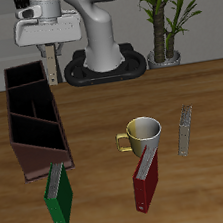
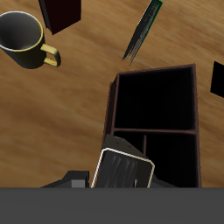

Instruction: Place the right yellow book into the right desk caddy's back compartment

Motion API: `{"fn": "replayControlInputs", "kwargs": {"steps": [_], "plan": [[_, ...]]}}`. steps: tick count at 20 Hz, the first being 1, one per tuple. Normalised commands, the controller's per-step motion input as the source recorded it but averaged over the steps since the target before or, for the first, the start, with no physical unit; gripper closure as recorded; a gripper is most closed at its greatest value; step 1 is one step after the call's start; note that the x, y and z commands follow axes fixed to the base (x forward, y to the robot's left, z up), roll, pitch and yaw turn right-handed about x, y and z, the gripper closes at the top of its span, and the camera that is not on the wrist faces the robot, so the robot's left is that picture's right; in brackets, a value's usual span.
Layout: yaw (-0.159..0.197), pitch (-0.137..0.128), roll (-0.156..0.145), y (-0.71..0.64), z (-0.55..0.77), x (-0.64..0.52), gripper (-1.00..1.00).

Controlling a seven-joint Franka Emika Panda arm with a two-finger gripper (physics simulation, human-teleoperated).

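Gripper (image 1: 49, 50) clamping shut on the right yellow book (image 2: 122, 168), holding it upright just above the far end of the right desk caddy (image 1: 36, 120), close beside the back compartment (image 1: 19, 77) and apparently not yet squarely over it. Risking, as a guess, catching the book's lower edge on the caddy's rim or on the inner divider if lowering from here, or dropping it into the neighbouring cell; tipping out over the wall also looking possible if releasing too high. Counting one caddy; one mug (image 1: 142, 132) beside the caddy's sloped end; one green book (image 1: 60, 202) just past that sloped end; one red book (image 1: 145, 189) beside the mug; two thin grey-yellow books, meaning the held one and another thin book (image 1: 185, 131) lying farthest from the caddy.
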Motion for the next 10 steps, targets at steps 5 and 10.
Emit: {"fn": "replayControlInputs", "kwargs": {"steps": [5,10], "plan": [[0.042,-0.015,-0.043,-0.21,0.08,-0.06,1.00],[0.036,-0.028,-0.062,-0.25,0.06,-0.05,1.00]]}}
